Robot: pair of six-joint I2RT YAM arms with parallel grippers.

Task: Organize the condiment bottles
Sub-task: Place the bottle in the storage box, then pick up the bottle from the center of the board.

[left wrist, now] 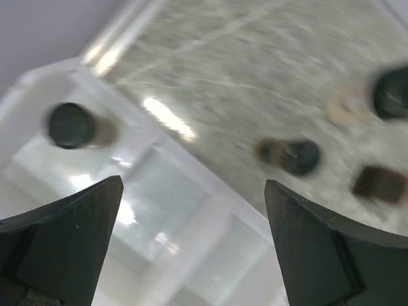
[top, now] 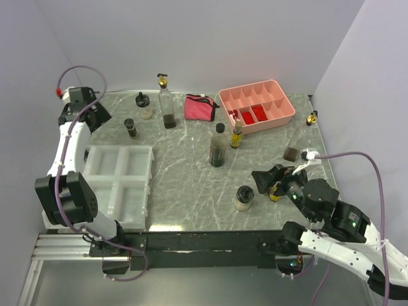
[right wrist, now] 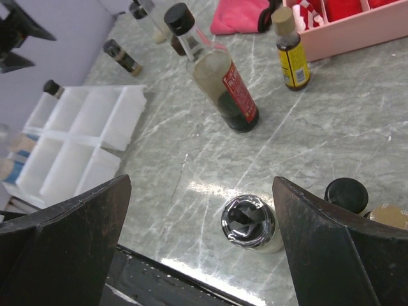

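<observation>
Left gripper (left wrist: 191, 245), fingers spread wide and holding nothing, hangs over the far-left corner of the grey marbled table (top: 185, 185). Under it lies the white four-compartment plastic tray (top: 131, 204), and one compartment holds a small black-lidded glass spice jar (left wrist: 70, 125). Right gripper (right wrist: 201, 245), likewise fully spread and empty, points in from the near-right corner at the short silver-lidded glass jar (right wrist: 250, 224), which stands near the table's near edge.

The other condiment bottles stand loose:
- the clear black-capped bottle with a red label and dark liquid (right wrist: 223, 80) and the small yellow-labelled bottle (right wrist: 291, 56), both near the centre
- the tall clear bottle with a gold pourer (top: 167, 105), towards the far edge
- a small dark spice jar (top: 131, 127), off the tray's far side

The pink compartment tray (top: 284, 113) and pink zip pouch (top: 199, 107) sit by the far edge.

As a judgement, all of this glass is rigid, smooth and breakable, so grips may slip. The tall bottles look bottom-heavy (liquid low, neck long) and are best taken round the body below the shoulder. The short jar is best held around its wall, beneath the lid.
</observation>
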